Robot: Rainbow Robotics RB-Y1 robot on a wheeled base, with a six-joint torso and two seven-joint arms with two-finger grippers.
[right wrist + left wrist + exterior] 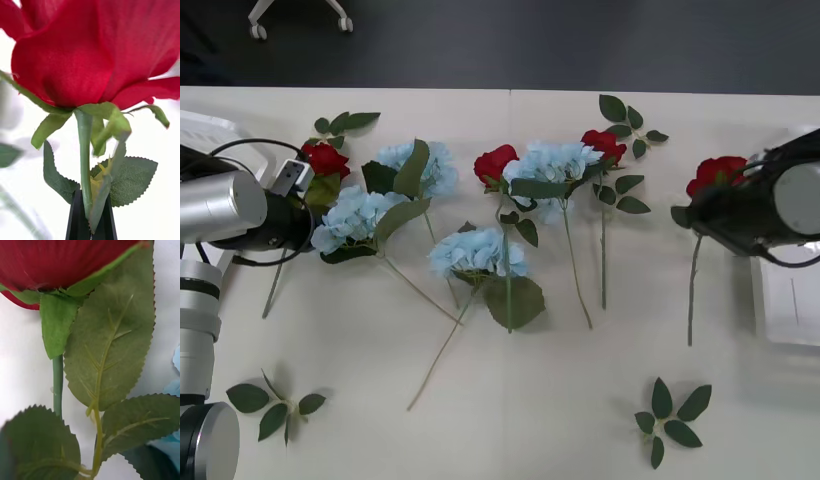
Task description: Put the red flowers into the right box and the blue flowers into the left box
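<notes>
Front view: white table (560, 420) strewn with red roses, pale-blue hydrangeas and loose leaf sprigs.
Right gripper (690, 213): at the table's right side, just under the rightmost red rose (717, 172); in the right wrist view black fingers (77, 221) drawn close together on that rose's stem (84, 157), bloom (93, 48) directly ahead.
Left gripper (308, 215): at the table's left side, beside the leftmost red rose (326, 158); at least partly open; whether it is closing cannot be told.
Left wrist view: red bloom (63, 266), green stem (57, 384) and big serrated leaves (112, 337) very close to the lens; a bit of blue petal (176, 360) at one edge.
Other red roses: two mid-table, at (496, 164) and (605, 145), stems running toward the robot.
Blue hydrangeas: four in the middle, at (350, 215), (430, 165), (477, 252) and (555, 165), lying flat among overlapping stems.
Left box (205, 130): white, partly visible at the left edge behind the left arm.
Right box (790, 300): white, at the right edge, beyond the right arm.
Leaf sprigs: near corners at (275, 405) and (670, 420).
</notes>
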